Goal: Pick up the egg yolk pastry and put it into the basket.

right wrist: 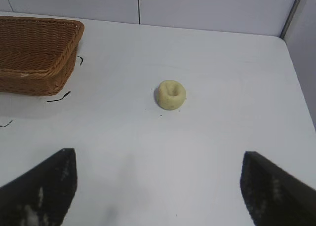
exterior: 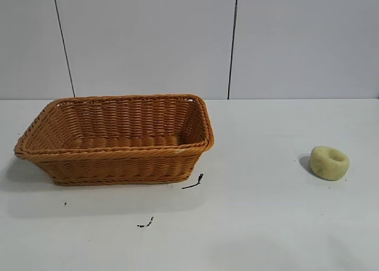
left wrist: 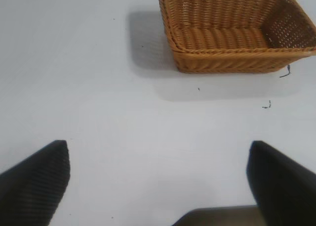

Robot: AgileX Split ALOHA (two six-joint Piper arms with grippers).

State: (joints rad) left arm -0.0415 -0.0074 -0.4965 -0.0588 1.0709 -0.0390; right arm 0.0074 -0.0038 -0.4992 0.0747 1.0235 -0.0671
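Note:
The egg yolk pastry (exterior: pixel 328 163), a small pale yellow-green puck with a dimpled top, lies on the white table at the right; the right wrist view has the pastry (right wrist: pixel 171 94) ahead of my right gripper (right wrist: pixel 159 159), which stands open and empty, well short of it. The orange-brown wicker basket (exterior: pixel 118 142) sits at the left with nothing inside. In the left wrist view the basket (left wrist: pixel 237 58) is far off, and my left gripper (left wrist: pixel 157 152) hangs open over bare table, holding nothing. Neither arm shows in the exterior view.
Two small black scraps (exterior: pixel 193 182) (exterior: pixel 145 223) lie on the table in front of the basket. The table's right edge (right wrist: pixel 298 83) runs well off to the pastry's right. A pale panelled wall stands behind the table.

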